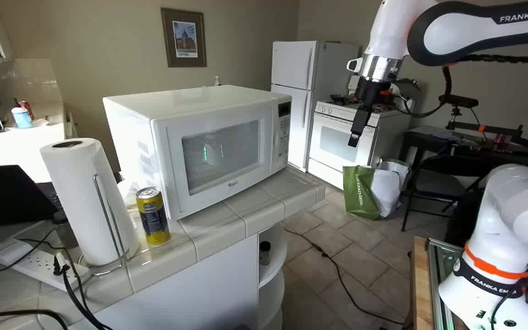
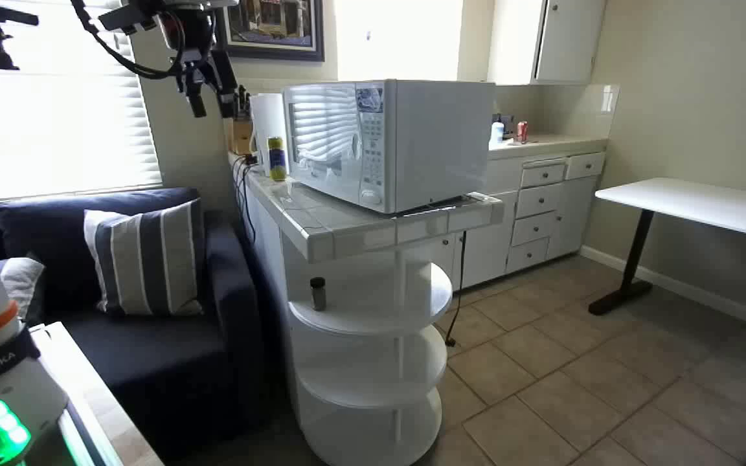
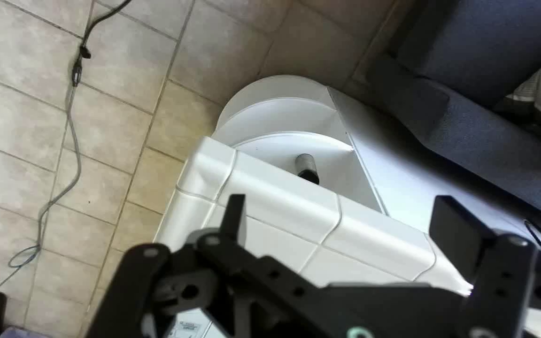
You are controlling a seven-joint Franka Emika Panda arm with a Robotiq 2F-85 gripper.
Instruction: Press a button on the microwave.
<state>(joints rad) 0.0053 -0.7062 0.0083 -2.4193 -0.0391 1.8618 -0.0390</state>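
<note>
The white microwave (image 1: pixel 220 156) stands on the tiled counter, door closed; it also shows in an exterior view (image 2: pixel 441 149). Its control strip (image 1: pixel 283 130) with a dark display and keypad is at the front's right edge, and also shows in an exterior view (image 2: pixel 373 145). My gripper (image 1: pixel 354 139) hangs in the air in front of the microwave, apart from it, fingers pointing down. In an exterior view the gripper (image 2: pixel 212 111) shows two separated fingers. In the wrist view the gripper (image 3: pixel 343 211) is wide open and empty above the counter edge. The microwave is mostly hidden there.
The tiled counter (image 1: pixel 264 201) has rounded shelves (image 2: pixel 373 317) at its end. A yellow can (image 1: pixel 153 215) and a paper towel roll (image 1: pixel 87 201) stand beside the microwave. A power strip (image 1: pixel 39 266) with cables lies nearby. A dark sofa (image 2: pixel 146 349) is beside the counter.
</note>
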